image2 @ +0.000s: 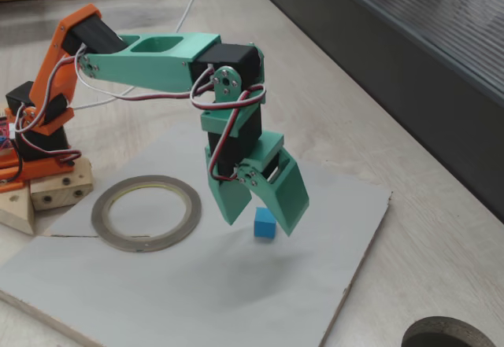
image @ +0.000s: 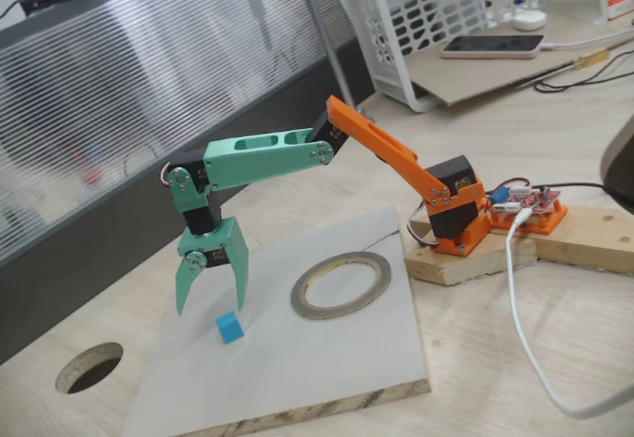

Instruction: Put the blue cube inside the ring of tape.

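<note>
Green pincer (image: pixel 210 303) spread, empty, above blue cube (image: pixel 229 328); cube apart from ring of tape (image: pixel 341 284), fully visible.

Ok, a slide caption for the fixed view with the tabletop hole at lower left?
Open end effector poised above the blue cube, tape ring lying alongside.

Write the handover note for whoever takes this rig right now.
End effector: open, hanging just above the board, holding nothing.
Blue cube: on the white board, close below the end effector's fingertips, free. In the other fixed view it sits between the two fingers.
Ring of tape: flat on the board, apart from the cube, nothing inside.
Done: approach only.
Left: grasp the cube, carry it over, set it inside the ring.
</note>
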Controlling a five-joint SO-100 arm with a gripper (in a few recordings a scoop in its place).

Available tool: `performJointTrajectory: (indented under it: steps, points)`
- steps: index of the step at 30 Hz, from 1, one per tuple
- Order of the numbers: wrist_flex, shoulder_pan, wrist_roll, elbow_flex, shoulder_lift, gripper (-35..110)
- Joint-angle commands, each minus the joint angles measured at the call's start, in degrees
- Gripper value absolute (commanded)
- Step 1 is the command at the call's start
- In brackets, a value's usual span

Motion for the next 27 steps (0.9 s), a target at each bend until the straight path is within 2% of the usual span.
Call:
performJointTrajectory:
  steps: [1,27]
  points:
    - [1.05,-1.05,0.53,-0.97,1.41,61]
    - [1.05,-1.14,0.53,-1.05,-3.69,61]
